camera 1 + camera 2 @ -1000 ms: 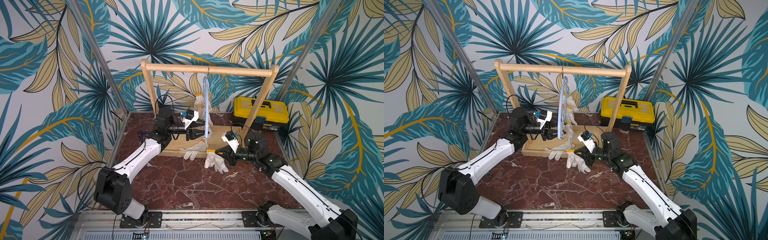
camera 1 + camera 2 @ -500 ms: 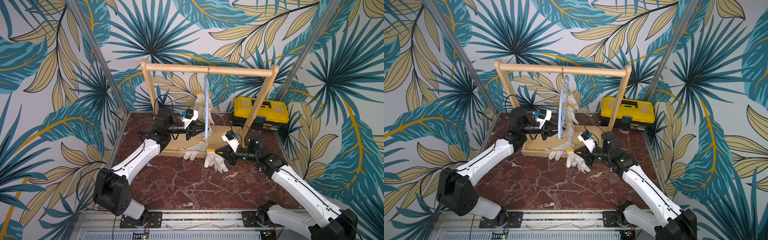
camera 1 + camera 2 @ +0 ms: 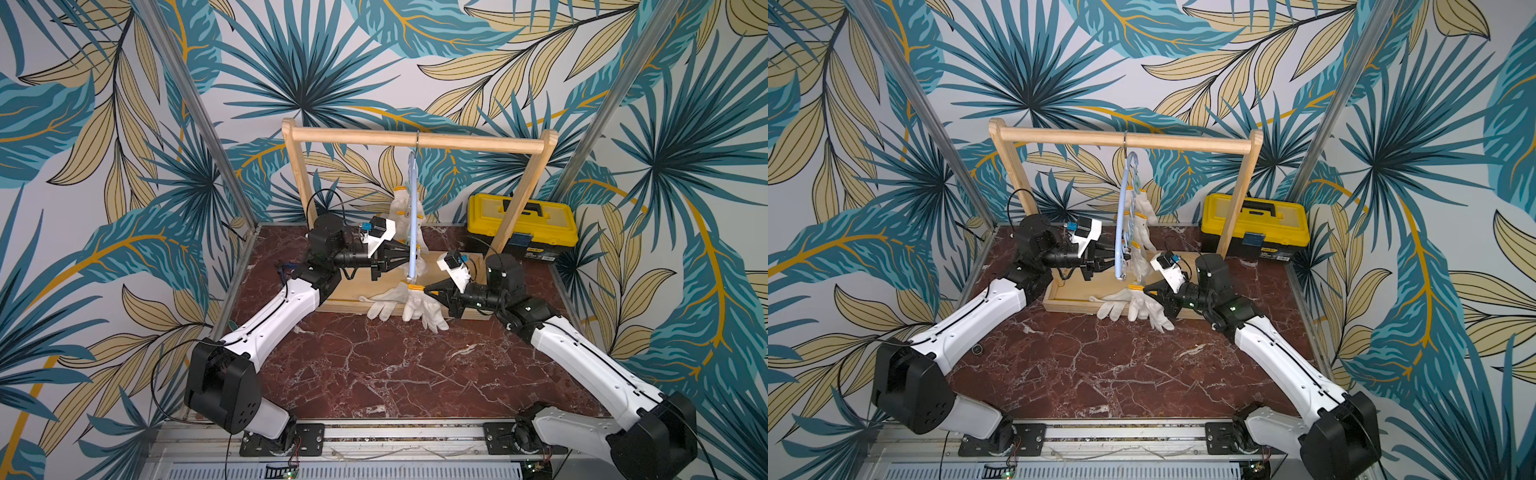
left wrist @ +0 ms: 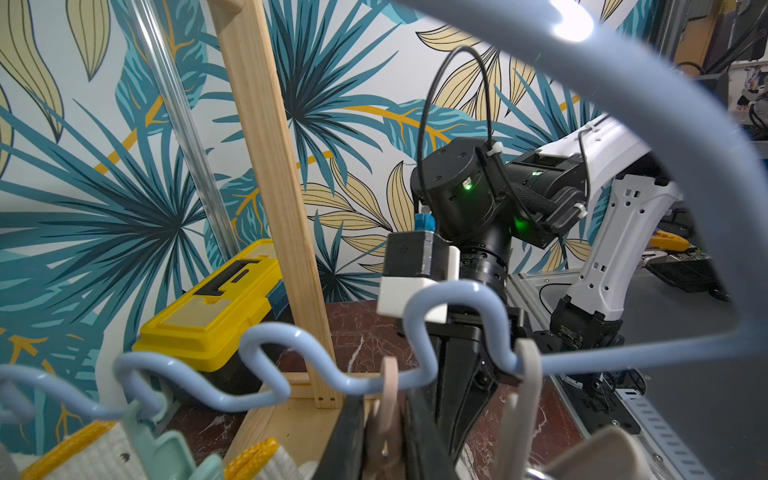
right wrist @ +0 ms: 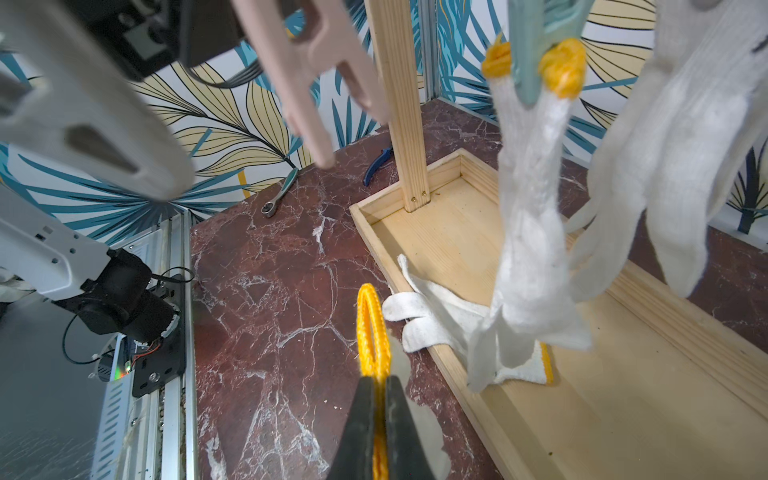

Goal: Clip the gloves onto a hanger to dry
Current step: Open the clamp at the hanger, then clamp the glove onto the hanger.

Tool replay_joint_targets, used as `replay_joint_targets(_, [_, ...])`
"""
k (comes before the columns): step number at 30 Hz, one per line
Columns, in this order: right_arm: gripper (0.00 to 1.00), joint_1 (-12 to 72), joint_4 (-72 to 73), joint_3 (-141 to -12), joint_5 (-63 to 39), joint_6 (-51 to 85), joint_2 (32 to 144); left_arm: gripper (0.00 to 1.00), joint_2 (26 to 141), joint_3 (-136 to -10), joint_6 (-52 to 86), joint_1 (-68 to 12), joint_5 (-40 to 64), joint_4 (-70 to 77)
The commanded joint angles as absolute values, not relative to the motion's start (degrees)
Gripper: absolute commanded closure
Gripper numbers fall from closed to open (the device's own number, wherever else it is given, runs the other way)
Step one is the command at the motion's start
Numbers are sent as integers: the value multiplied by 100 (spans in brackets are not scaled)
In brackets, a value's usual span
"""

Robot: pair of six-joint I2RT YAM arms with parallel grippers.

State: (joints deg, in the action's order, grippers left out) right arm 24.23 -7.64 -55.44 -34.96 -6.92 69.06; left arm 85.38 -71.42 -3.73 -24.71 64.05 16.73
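The pale-blue hanger (image 3: 412, 216) (image 3: 1120, 224) hangs by its hook from the wooden rail, and several white gloves (image 3: 401, 205) (image 5: 528, 249) are clipped to it. My left gripper (image 3: 409, 254) (image 4: 384, 409) reaches in from the side at the hanger's low end and is shut on a beige clip (image 4: 389, 386). My right gripper (image 3: 428, 289) (image 5: 375, 380) is shut on the yellow cuff (image 5: 371, 328) of a glove (image 3: 419, 305) (image 3: 1148, 307), just below the hanger. That glove's fingers droop over the tray's front edge. Another glove (image 3: 384, 301) lies beside it.
The wooden rack (image 3: 415, 139) stands on a shallow wooden tray (image 3: 345, 299) at the back of the marble table. A yellow toolbox (image 3: 521, 226) sits behind its right post. A ratchet wrench (image 5: 282, 193) and a blue-handled tool (image 5: 376, 166) lie near the left post.
My left gripper has closed on the beige clip at the hanger's low end. The right arm and its glove have moved a little towards the rack.
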Motion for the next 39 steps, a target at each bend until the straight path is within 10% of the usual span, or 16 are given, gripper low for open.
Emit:
replay_joint_targets(1, [100, 2380, -366, -5839, -3702, -753, 7111, 100, 8496, -7102, -225, -2490, 6787, 1608])
replay_joint_targets(39, [100, 2355, -490, -6833, -4945, -1336, 7651, 100, 8622, -7243, 96, -2351, 7394, 1608])
